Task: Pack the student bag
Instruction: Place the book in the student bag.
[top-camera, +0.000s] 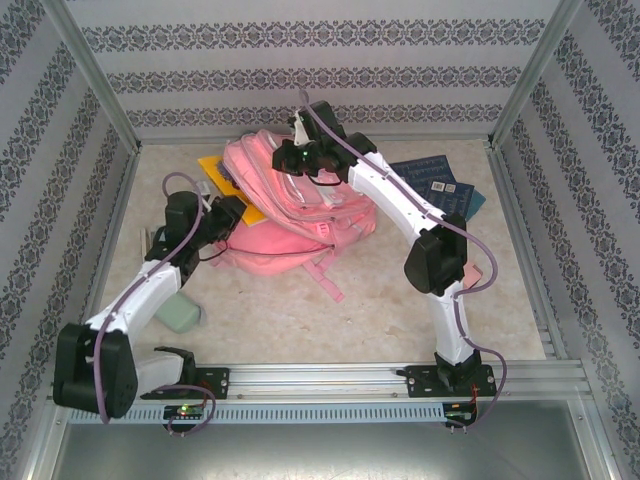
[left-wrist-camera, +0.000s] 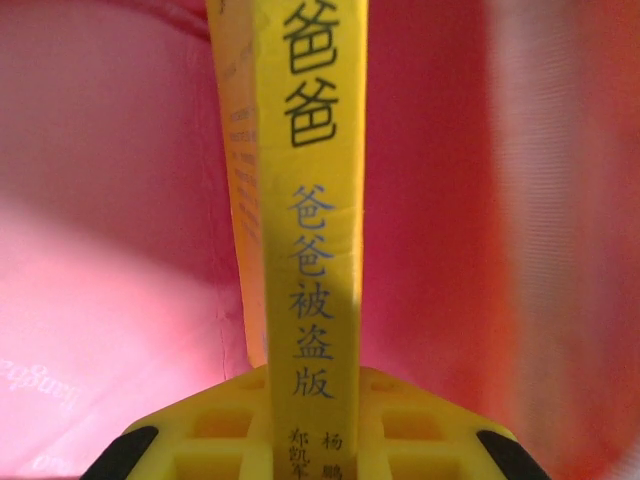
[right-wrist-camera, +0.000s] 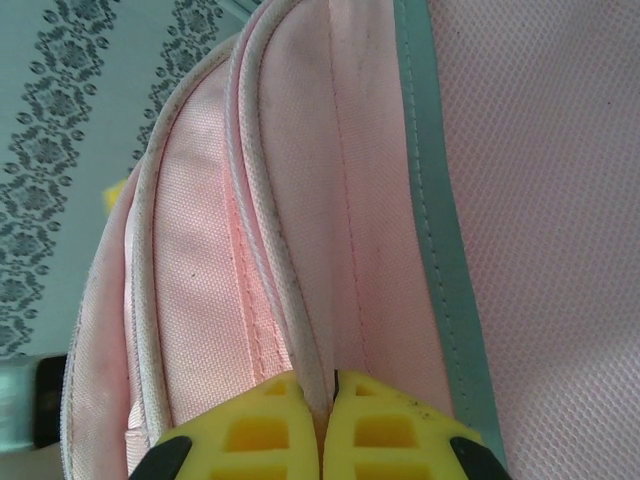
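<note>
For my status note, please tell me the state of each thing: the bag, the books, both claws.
student bag: lying on the table, its fabric pinched.
yellow book: gripped at its spine, pink fabric around it.
left claw: shut on the yellow book.
right claw: shut on the student bag's fabric.
blue books: lying flat on the table, outside the bag.

We see a pale, mottled beige desk (top-camera: 330, 320). A large pink backpack (top-camera: 335, 225) lies flat on it toward the back, near the middle. Just to its right, near the back right corner, lie dark blue books (top-camera: 445, 185). A small pale green object (top-camera: 182, 315) sits near the front left.
</note>
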